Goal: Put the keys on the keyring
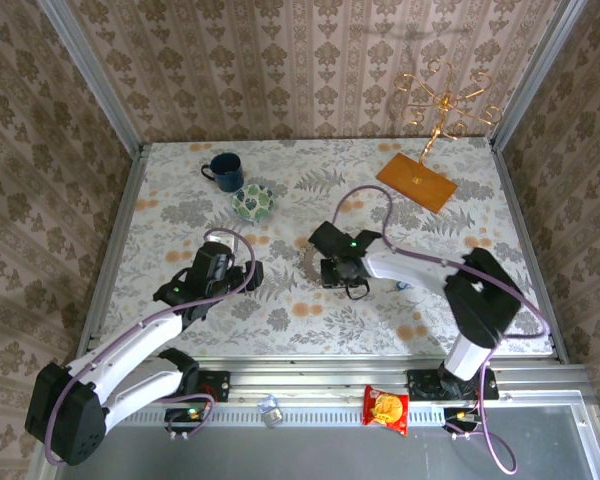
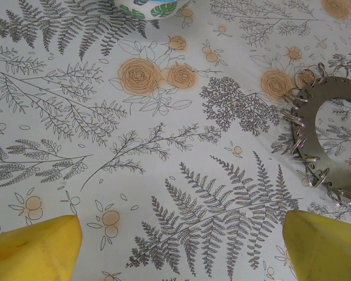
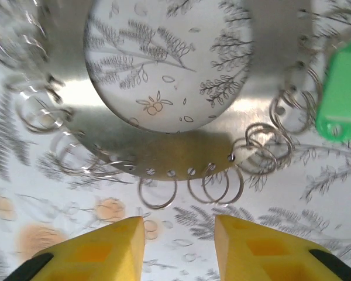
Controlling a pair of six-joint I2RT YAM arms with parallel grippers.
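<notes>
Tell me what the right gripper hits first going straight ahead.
Likely the small wire loops on the near edge of the keyring, just ahead of the right gripper; depth is unclear, so possibly the table first.

Soft, even light from above fills the overhead view, bright and nearly shadowless on the table (image 1: 180,200), with the picture sharp right out to its edges. The left wrist view is clear and evenly lit over the cloth, only the yellow fingers (image 2: 29,249) at the bottom corners being soft and out of focus. The right wrist view is too close: the keyring (image 3: 164,149) shows a pale glare at the left and a dark shade along its lower edge, its small rings smear at the left, and the green tag (image 3: 339,88) is glowing and blurred
</notes>
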